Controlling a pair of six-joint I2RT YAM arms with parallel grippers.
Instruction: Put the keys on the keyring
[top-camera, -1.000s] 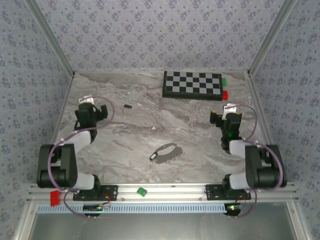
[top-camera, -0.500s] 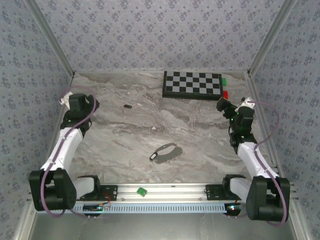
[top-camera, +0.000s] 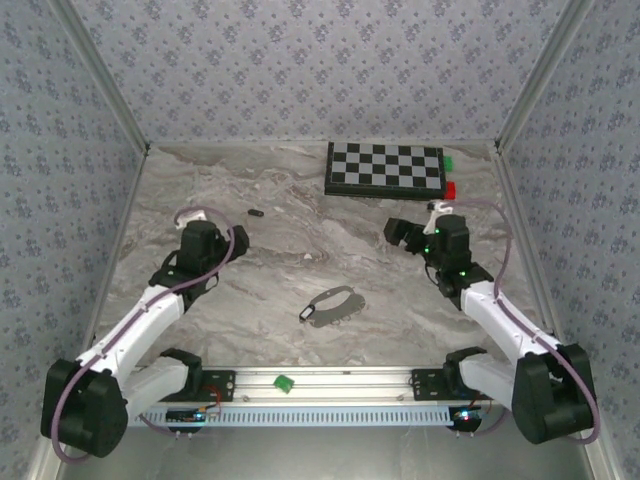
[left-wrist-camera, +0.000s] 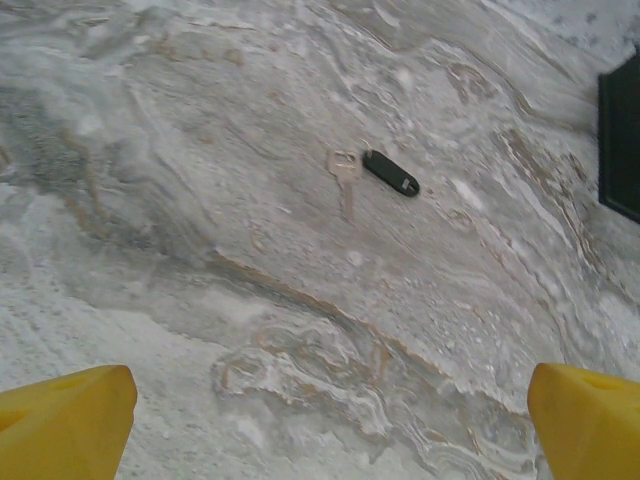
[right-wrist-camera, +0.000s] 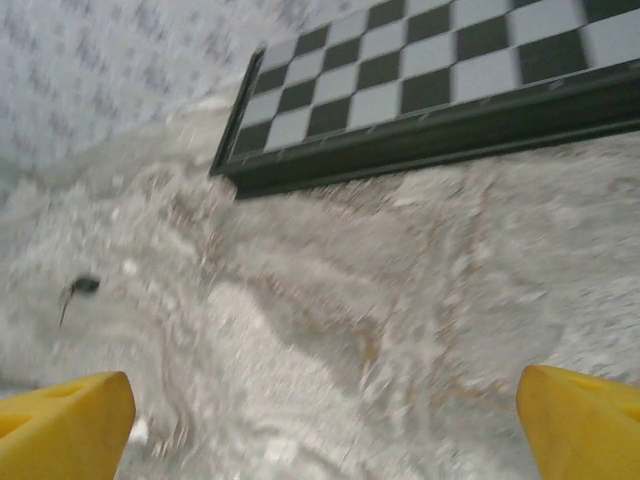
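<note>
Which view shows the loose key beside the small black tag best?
Left wrist: the key lies sharp near centre, its head by the black tag. Top external gives a tiny dark speck there; right wrist, a motion-blurred smudge at its left edge.

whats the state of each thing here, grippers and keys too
left gripper: open, empty, above table
right gripper: open, empty, above table
key: flat on table beside black tag, unheld
keyring: flat near table centre, untouched
chessboard: flat at far edge
</note>
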